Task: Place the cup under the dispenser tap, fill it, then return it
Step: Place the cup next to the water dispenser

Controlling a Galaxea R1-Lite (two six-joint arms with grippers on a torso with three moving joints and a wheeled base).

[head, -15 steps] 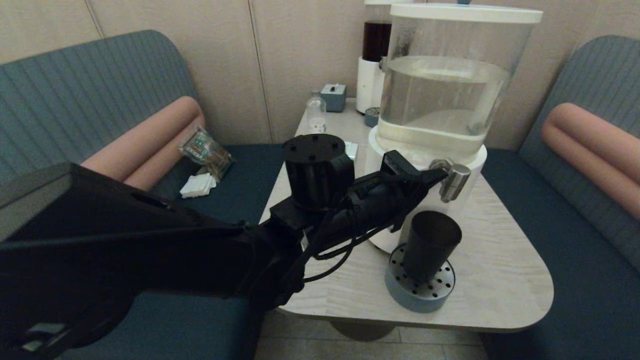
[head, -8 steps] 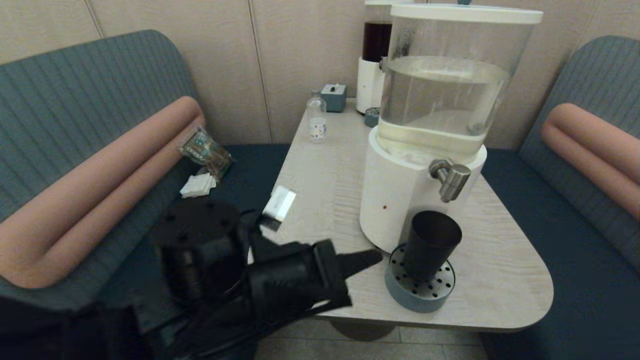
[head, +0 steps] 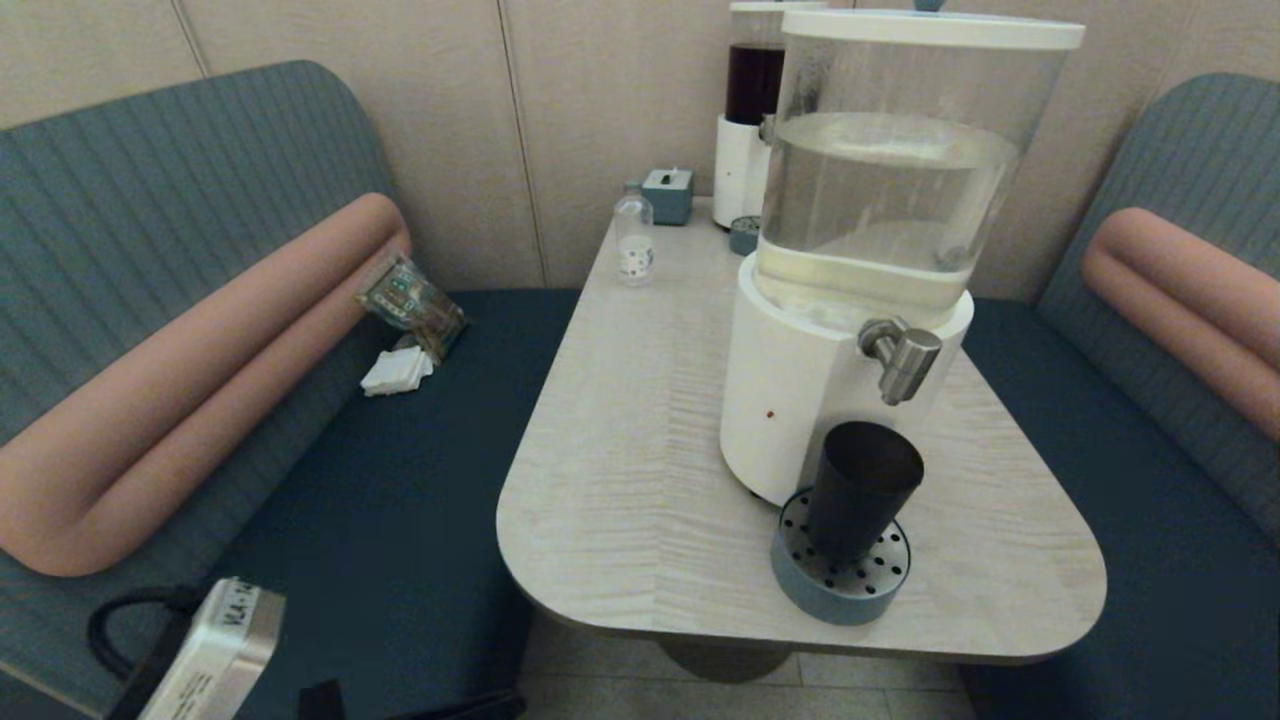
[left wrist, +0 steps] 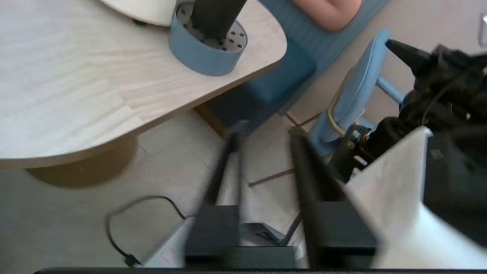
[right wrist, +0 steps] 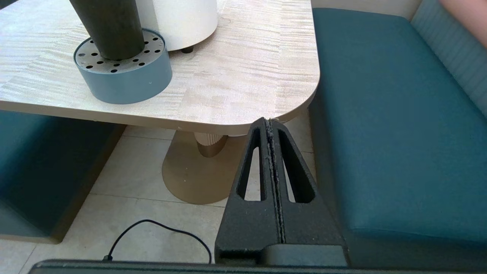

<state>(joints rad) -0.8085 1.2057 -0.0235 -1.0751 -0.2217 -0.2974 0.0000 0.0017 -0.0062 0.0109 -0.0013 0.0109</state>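
Note:
The dark tapered cup [head: 860, 490] stands upright on a round blue perforated drip tray [head: 840, 590], right below the brushed-steel tap [head: 905, 362] of the large clear-tank dispenser [head: 890, 180]. Nothing is holding the cup. In the left wrist view my left gripper [left wrist: 266, 133] hangs below the table's edge over the floor, open and empty, with the cup [left wrist: 215, 15] up on the table, well away from it. My right gripper [right wrist: 268, 122] is shut and empty, parked just under the table's near right corner, well apart from the cup [right wrist: 106, 26].
The smaller dispenser with dark red liquid [head: 752, 110], a small clear bottle [head: 633, 235] and a small blue box [head: 667, 193] stand at the table's far end. Teal bench seats flank the table [head: 640, 470]. A cable [right wrist: 159, 228] lies on the floor.
My left arm has pulled back from the tap, down and to the left, leaving the head view except for a piece at the bottom left. The cup has stayed on the drip tray.

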